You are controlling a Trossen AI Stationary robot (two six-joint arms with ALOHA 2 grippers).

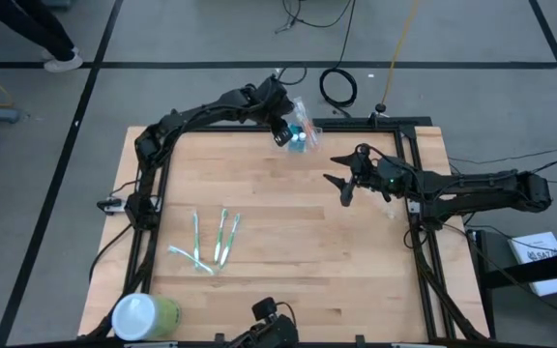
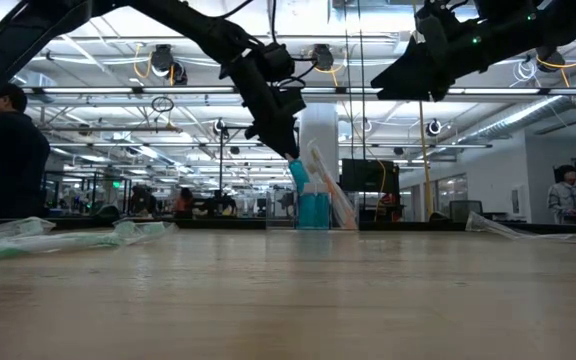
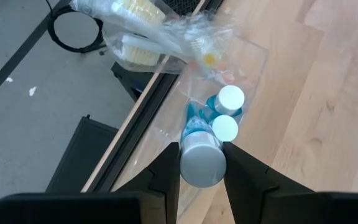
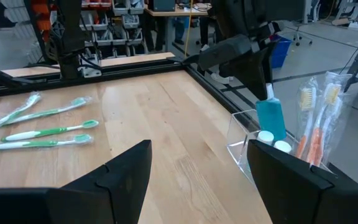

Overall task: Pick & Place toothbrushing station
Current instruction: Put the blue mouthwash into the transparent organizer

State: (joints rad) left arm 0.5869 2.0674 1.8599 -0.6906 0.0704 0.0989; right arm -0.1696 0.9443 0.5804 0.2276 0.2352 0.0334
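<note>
The toothbrushing station (image 4: 244, 146), clear and low-walled, sits at the table's far edge holding tubes and wrapped brushes. My left gripper (image 3: 202, 163) clamps a teal tube (image 4: 270, 118) over it; my right gripper (image 1: 341, 184) hovers nearby, jaws apart.

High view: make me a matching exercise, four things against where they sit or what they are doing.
Things:
1. left gripper
2. right gripper
3. green toothbrushes
4. green cylinder

States:
A. lying flat, mid-left of the table
B. open, holding nothing, above the table's right side
C. standing at the near left corner
D. shut on a teal tube over the clear holder

Pairs: 1-D, 2-B, 3-A, 4-C
</note>
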